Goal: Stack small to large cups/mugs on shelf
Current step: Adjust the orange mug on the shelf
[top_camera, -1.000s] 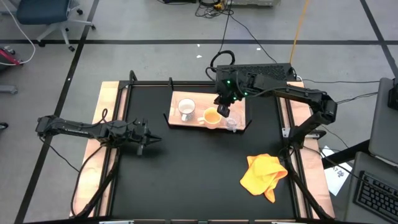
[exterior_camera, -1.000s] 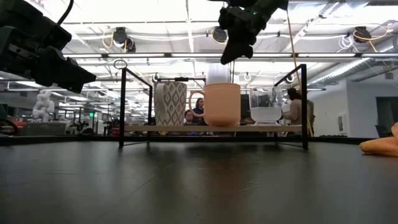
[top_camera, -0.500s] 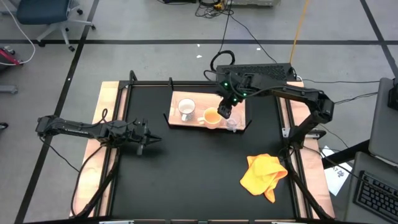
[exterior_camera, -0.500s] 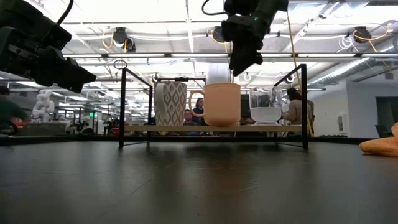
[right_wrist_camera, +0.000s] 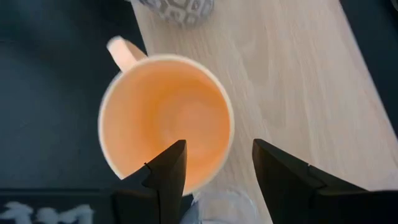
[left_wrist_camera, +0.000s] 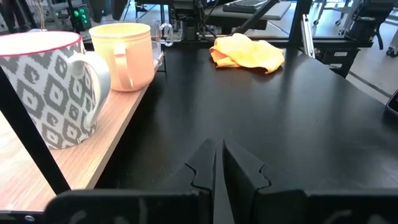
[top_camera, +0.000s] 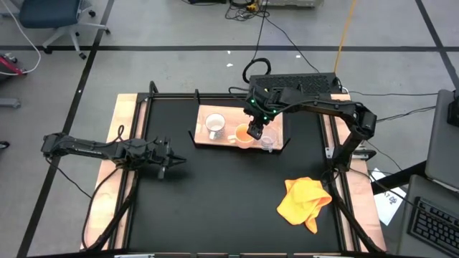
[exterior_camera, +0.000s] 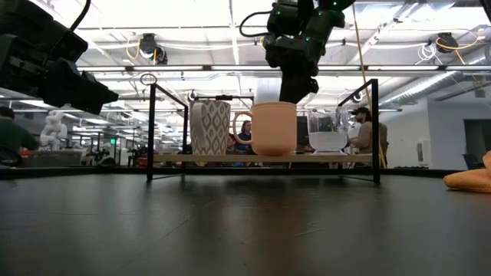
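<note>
We are hovering our right end effector (top_camera: 254, 132), fingers spread wide and empty, over the orange mug (right_wrist_camera: 165, 122) standing on the shelf (top_camera: 224, 114); our left end effector (left_wrist_camera: 217, 163) is waiting, pinched narrow.

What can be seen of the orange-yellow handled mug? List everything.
The orange-yellow handled mug is a smooth, matte, pale-orange cylinder, ceramic by the look of it, with one loop handle and an empty inside. It stands upright on the flat light-wood shelf, between the white grey-patterned mug and the small clear glass cup, touching neither as far as the views show. The right claw hangs open just above its rim, one finger over its mouth, not gripping it.
</note>
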You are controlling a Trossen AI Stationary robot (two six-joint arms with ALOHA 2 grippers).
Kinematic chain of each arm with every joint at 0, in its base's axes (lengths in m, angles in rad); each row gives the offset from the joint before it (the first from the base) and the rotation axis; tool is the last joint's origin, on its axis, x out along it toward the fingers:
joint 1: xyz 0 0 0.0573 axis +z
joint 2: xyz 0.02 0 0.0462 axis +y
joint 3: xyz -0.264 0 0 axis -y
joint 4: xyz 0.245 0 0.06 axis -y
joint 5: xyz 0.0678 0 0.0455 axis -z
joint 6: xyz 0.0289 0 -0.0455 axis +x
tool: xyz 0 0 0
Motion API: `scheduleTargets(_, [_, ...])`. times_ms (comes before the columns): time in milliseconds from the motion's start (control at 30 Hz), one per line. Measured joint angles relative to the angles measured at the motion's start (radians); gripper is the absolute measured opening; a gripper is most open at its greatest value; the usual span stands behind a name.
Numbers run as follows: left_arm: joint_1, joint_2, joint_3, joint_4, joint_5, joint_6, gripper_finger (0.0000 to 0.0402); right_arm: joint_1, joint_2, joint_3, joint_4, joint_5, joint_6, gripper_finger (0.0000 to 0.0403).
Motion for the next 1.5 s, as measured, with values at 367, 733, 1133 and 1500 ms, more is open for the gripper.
scheduleTargets(367, [0.000,0.000,0.000,0.000,0.000,0.006,0.0033,0.010,0.024,0.000,0.007,0.000,-0.017,0.0163])
scheduleTargets(733, [0.000,0.000,0.000,-0.006,0.000,0.007,0.0033,0.021,0.060,0.000,0.012,0.002,-0.044,0.0156])
scheduleTargets(1133, [0.000,0.000,0.000,-0.007,0.000,0.005,0.0033,0.021,0.060,0.000,0.062,0.004,-0.123,0.0039])
scheduleTargets(1500, [0.000,0.000,0.000,-0.009,0.000,0.001,0.0033,0.009,0.060,0.000,0.099,0.038,-0.234,0.0005])
